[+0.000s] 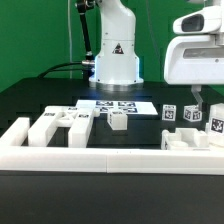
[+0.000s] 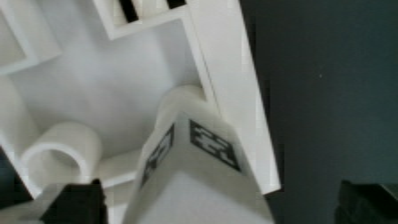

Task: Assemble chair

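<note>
At the exterior view's right, my gripper (image 1: 197,102) hangs just above the partly built chair (image 1: 190,128), a chunky white structure with tagged blocks on top. In the wrist view the gripper (image 2: 217,205) is open. Its dark fingertips (image 2: 71,200) stand wide apart on either side of a white tagged bar (image 2: 196,150), with a gap on each side. The bar rises from a white slotted panel (image 2: 107,70), and a round white peg (image 2: 63,152) stands beside it. Loose white chair pieces (image 1: 47,128) lie at the exterior view's left, and a small tagged block (image 1: 117,120) sits mid-table.
The marker board (image 1: 118,106) lies flat in front of the robot's base (image 1: 116,60). A long low white border rail (image 1: 110,160) runs along the table's near side. The table top is black, with a green backdrop behind it.
</note>
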You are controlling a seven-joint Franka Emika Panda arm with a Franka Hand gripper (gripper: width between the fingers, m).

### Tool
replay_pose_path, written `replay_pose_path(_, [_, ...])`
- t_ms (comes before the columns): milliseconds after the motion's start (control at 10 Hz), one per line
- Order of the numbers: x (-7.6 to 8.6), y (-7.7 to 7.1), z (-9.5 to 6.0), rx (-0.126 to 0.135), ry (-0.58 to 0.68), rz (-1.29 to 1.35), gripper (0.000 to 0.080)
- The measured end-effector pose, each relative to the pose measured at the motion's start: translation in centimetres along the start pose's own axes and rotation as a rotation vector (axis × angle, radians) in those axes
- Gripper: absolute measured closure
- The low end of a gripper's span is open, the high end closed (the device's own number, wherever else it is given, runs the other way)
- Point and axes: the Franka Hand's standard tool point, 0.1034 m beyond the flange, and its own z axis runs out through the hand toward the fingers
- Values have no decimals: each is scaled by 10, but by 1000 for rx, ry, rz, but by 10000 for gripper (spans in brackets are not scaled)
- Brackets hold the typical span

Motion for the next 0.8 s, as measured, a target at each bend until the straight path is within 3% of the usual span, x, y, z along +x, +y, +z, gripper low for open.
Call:
replay_pose_path(500, [-3, -1, 2, -1, 1, -373, 151])
replay_pose_path(800, [1, 7, 1, -12, 2, -614, 151])
